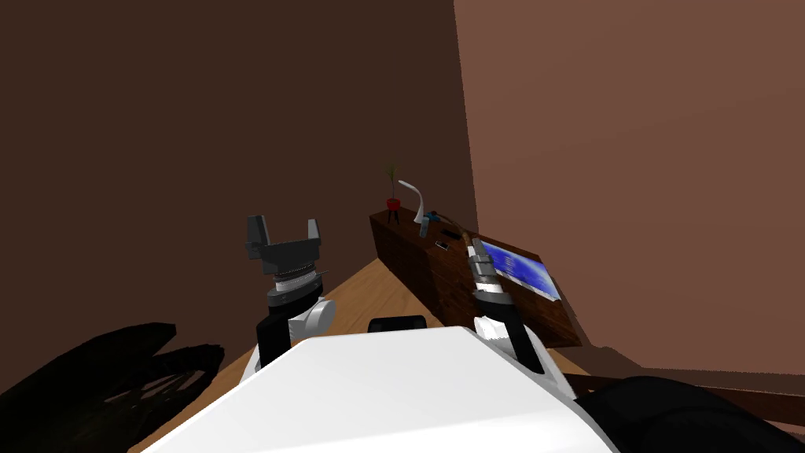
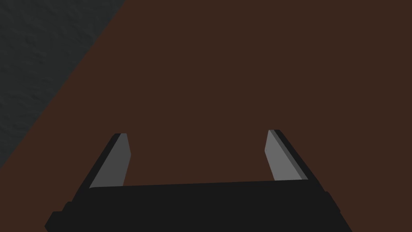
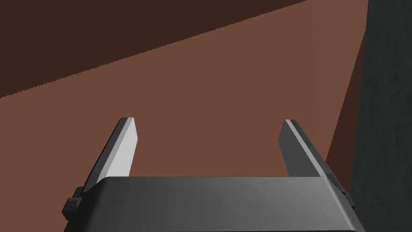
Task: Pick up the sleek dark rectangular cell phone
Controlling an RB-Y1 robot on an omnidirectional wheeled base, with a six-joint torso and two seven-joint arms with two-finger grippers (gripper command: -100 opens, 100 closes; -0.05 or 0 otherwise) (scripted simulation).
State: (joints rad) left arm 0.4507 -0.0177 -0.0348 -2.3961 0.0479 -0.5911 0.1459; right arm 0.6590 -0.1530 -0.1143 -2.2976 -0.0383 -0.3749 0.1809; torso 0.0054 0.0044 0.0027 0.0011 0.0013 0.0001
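Note:
The cell phone (image 1: pixel 450 233) is a small dark flat rectangle lying on top of a long dark wooden cabinet (image 1: pixel 424 271) along the right wall, some way ahead of me. My right gripper (image 1: pixel 474 247) is held up in front of the cabinet, short of the phone, and its wrist view shows the right gripper (image 3: pixel 207 120) open and empty. My left gripper (image 1: pixel 283 229) is raised well to the left of the cabinet, facing the dark brown wall. The left wrist view shows the left gripper (image 2: pixel 197 135) open with nothing between its fingers.
On the cabinet top stand a plant in a red pot (image 1: pixel 392 203) and a curved white lamp (image 1: pixel 414 195); a small dark-and-white item (image 1: pixel 442 244) and a flat blue panel (image 1: pixel 519 270) lie there too. Wooden floor (image 1: pixel 369 295) lies before it. Black shapes sit low left (image 1: pixel 102 377) and low right (image 1: pixel 676 417).

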